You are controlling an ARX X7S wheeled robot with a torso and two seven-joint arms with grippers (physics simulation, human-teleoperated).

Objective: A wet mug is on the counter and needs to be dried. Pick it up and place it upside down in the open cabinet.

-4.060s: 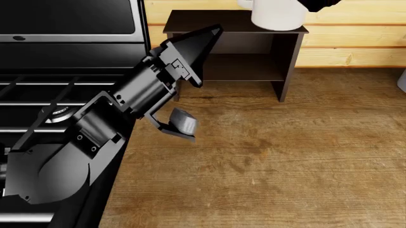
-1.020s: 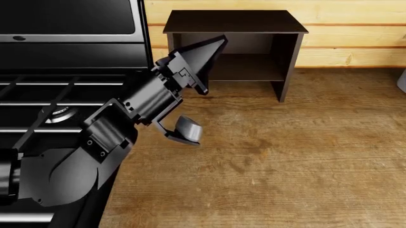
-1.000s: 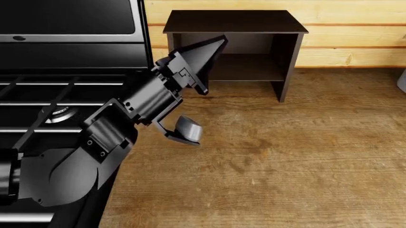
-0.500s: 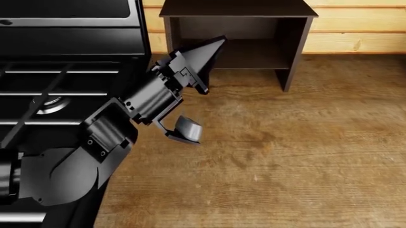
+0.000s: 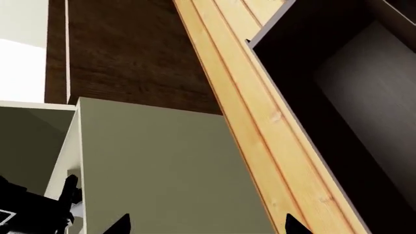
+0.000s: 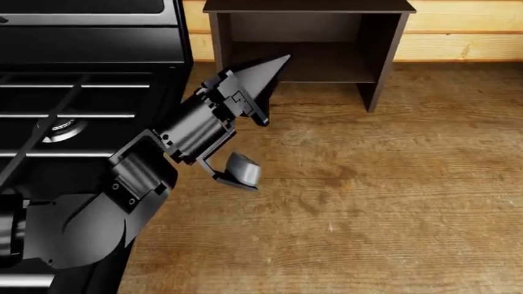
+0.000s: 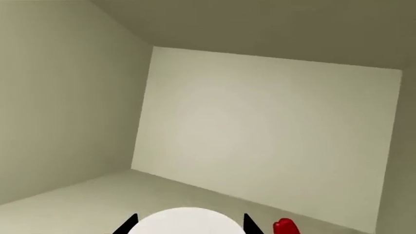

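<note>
The white mug (image 7: pixel 188 224) shows only in the right wrist view, as a round white shape between the dark fingertips of my right gripper (image 7: pixel 190 223), which is shut on it. Pale walls lie behind it. Neither the mug nor the right gripper appears in the head view. The dark brown cabinet (image 6: pixel 384 37) stands open at the back of the wood counter (image 6: pixel 376 184), with nothing visible on its shelf. My left gripper (image 6: pixel 257 116) hovers over the counter just in front of the cabinet's left side, open and holding nothing. Its fingertips are spread wide in the left wrist view (image 5: pixel 206 226).
The black stove (image 6: pixel 82 61) fills the left side beside the counter, under my left arm. A light wood-panel wall (image 6: pixel 466 30) runs behind the cabinet (image 5: pixel 338 73). A small red thing (image 7: pixel 283 226) shows beside the mug in the right wrist view.
The head view has tipped down, so the cabinet sits higher in the picture. The mug and right gripper, above the cabinet top 4 s ago, have left the head view. The left arm barely moved.
</note>
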